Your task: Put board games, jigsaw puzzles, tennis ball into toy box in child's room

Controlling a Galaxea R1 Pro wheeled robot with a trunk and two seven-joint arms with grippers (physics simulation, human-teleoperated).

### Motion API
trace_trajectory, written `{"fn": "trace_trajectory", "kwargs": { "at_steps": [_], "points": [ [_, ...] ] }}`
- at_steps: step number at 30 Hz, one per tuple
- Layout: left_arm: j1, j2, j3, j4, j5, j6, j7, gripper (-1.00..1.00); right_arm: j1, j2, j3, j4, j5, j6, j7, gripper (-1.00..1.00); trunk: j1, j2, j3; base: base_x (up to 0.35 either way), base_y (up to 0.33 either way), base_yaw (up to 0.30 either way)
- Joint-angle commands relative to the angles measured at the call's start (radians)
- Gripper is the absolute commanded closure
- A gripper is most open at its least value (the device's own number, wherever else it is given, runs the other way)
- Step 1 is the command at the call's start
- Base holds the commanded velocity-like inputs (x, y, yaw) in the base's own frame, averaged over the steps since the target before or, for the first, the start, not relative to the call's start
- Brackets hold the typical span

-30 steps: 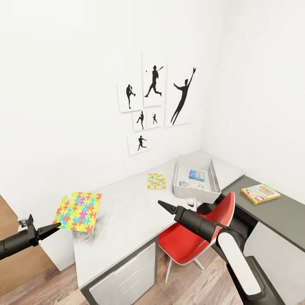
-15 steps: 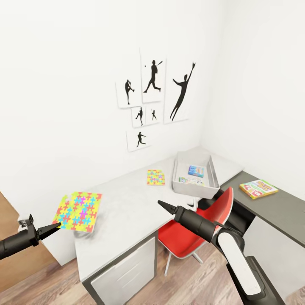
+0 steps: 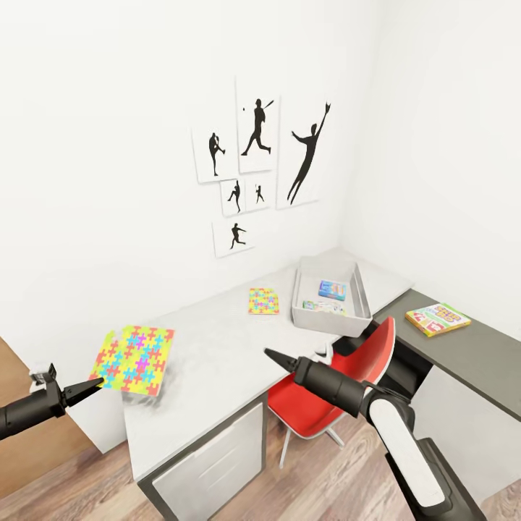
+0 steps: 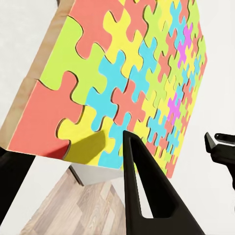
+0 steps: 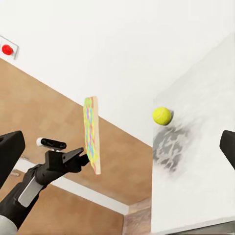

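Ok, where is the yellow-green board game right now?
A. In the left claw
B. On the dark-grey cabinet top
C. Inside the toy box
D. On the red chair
B. The yellow-green board game lies flat on the dark-grey cabinet top, apart from the toy box; the left claw holds a jigsaw puzzle instead.

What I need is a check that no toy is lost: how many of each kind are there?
Board games: 3
Jigsaw puzzles: 2
Tennis ball: 1
Total: 6
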Motion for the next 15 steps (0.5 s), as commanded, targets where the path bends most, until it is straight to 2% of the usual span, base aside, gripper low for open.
{"fn": "trace_trajectory", "kwargs": {
  "at_steps": [1, 4, 6, 7, 8, 9, 10, 11, 12, 13, 15],
  "points": [
    [-0.001, 0.000, 0.002, -0.001, -0.007, 0.009, -0.007, 1.00, -0.001, -0.001, 0.000, 0.000, -0.001, 0.007, 0.006, -1.00, 0.001, -0.002, -0.002, 0.000, 0.000, 0.000],
    [-0.001, 0.000, 0.002, -0.003, -0.007, 0.009, -0.007, 1.00, -0.001, -0.002, -0.014, -0.001, -0.001, 0.046, 0.042, -1.00, 0.001, -0.002, -0.002, 0.000, 0.000, 0.000],
    [0.000, 0.000, 0.002, -0.005, -0.007, 0.009, -0.007, 1.00, -0.002, -0.002, -0.041, -0.001, -0.001, 0.069, 0.078, -1.00, 0.001, -0.002, -0.002, 0.000, 0.000, 0.000],
    [0.000, 0.000, 0.002, -0.005, -0.006, 0.009, -0.007, 1.00, -0.001, -0.002, -0.075, -0.002, -0.001, 0.078, 0.109, -1.00, 0.001, -0.002, -0.002, 0.000, 0.000, 0.000],
    [0.000, 0.000, 0.002, -0.005, -0.007, 0.009, -0.007, 1.00, -0.001, -0.003, -0.124, -0.002, -0.002, 0.083, 0.150, -1.00, 0.001, -0.002, -0.002, 0.000, 0.000, 0.000],
    [0.000, 0.000, 0.002, -0.006, -0.007, 0.009, -0.007, 1.00, -0.001, -0.003, -0.154, -0.002, -0.002, 0.085, 0.174, -1.00, 0.001, -0.002, -0.002, 0.000, 0.000, 0.000],
    [0.000, -0.001, 0.001, -0.006, -0.007, 0.009, -0.007, 1.00, 0.000, -0.003, -0.220, -0.002, -0.002, 0.089, 0.232, -1.00, 0.001, -0.002, -0.002, 0.000, 0.000, 0.000],
    [0.000, -0.001, 0.001, -0.006, -0.007, 0.008, -0.007, 1.00, 0.001, -0.003, -0.255, -0.003, -0.002, 0.091, 0.267, -1.00, 0.001, -0.002, -0.002, 0.000, 0.000, 0.000],
    [0.000, -0.002, 0.001, -0.006, -0.007, 0.007, -0.007, 1.00, 0.007, -0.003, -0.324, -0.003, -0.002, 0.094, 0.346, -1.00, 0.001, -0.002, -0.002, 0.000, 0.000, 0.000],
    [0.000, -0.004, 0.001, -0.006, -0.007, 0.006, -0.007, 1.00, 0.043, -0.003, -0.423, -0.003, 0.002, 0.094, 0.472, -1.00, 0.001, -0.002, -0.002, 0.000, 0.000, 0.000],
    [0.000, -0.006, 0.000, -0.006, -0.007, 0.003, -0.007, 1.00, 0.112, -0.002, -0.544, -0.003, 0.006, 0.092, 0.599, -1.00, 0.001, -0.002, -0.002, 0.000, 0.000, 0.000]
  ]
}}
